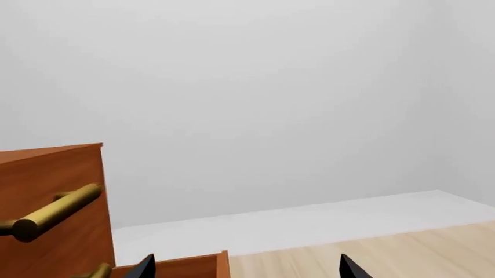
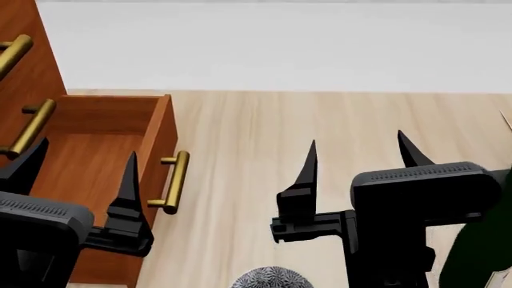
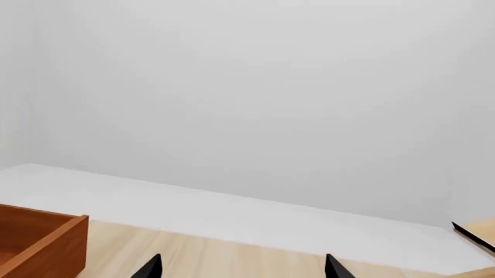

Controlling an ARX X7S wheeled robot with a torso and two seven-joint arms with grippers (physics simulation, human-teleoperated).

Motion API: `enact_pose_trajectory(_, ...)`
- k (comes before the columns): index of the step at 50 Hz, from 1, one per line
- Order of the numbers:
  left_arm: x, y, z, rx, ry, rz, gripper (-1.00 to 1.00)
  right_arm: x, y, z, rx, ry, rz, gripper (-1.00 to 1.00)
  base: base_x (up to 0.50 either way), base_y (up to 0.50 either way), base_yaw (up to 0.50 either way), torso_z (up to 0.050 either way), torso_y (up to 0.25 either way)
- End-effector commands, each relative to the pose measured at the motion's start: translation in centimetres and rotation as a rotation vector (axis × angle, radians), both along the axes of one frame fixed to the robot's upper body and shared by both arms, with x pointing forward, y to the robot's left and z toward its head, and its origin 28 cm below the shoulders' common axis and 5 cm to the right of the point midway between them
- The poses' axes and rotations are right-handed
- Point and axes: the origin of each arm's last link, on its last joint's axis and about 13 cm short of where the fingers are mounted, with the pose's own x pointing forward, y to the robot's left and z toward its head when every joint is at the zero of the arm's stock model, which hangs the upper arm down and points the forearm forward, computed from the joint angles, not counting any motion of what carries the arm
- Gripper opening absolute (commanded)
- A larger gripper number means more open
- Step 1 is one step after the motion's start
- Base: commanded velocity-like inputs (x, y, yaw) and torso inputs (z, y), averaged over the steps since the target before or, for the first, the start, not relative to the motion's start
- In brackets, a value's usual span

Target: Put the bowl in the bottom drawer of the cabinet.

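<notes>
At the far left stands the reddish-brown wooden cabinet point(image 2: 20, 66), its upper fronts carrying round brass bar handles point(image 2: 30, 129). The bottom drawer point(image 2: 96, 150), an open-topped box of smooth red-brown wood with one brass bar handle point(image 2: 172, 182), is already pulled out and looks bare inside. The left hand point(image 2: 76, 171), matte black with pointed fingers, hangs released over it, holding nothing. On the pale plank tabletop point(image 2: 320, 120), the small round blue-grey patterned ceramic bowl point(image 2: 272, 278) peeks in at the head view's lower edge, not yet picked up. The right hand point(image 2: 360, 156) is likewise spread and empty. Grasping and placing the bowl remain.
</notes>
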Motion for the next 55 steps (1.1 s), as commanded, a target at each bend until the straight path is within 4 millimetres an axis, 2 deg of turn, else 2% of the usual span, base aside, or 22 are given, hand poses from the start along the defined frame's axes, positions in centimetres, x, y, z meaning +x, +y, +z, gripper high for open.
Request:
enact_pose_trajectory(1, 0.0, 0.0, -0.1, -0.001, 0.002, -0.001, 1.00, 0.0, 0.0, 0.0, 0.000, 0.000, 0.001, 1.00, 0.21, 0.02, 0.00, 0.000, 0.000)
enact_pose_trajectory(9, 0.0, 0.0, 0.0, 0.000, 0.002, -0.003, 1.00, 0.0, 0.0, 0.0, 0.000, -0.001, 0.000, 1.00, 0.21, 0.02, 0.00, 0.000, 0.001)
enact_pose_trajectory(24, -0.1, -0.1, 0.2, 0.014, 0.017, -0.017, 1.00, 0.0, 0.0, 0.2, 0.002, -0.002, 0.007, 1.00, 0.00, 0.00, 0.00, 0.000, 0.000)
enact_pose_trajectory(36, -0.2, -0.2, 1.5, 0.089, 0.063, -0.085, 1.00, 0.2, -0.3, 0.6, 0.001, -0.011, 0.000, 1.00, 0.00, 0.00, 0.00, 0.000, 0.000)
enact_pose_trajectory(38, -0.2, -0.3, 1.5, 0.075, 0.134, -0.158, 1.00, 0.2, -0.3, 0.7, 0.004, -0.012, 0.000, 1.00, 0.00, 0.00, 0.00, 0.000, 0.000)
enact_pose_trajectory(55, -1.0, 0.2, 3.4, 0.143, 0.298, -0.328, 1.00, 0.4, -0.4, 1.1, -0.008, -0.014, 0.000, 1.00, 0.00, 0.00, 0.00, 0.000, 0.000)
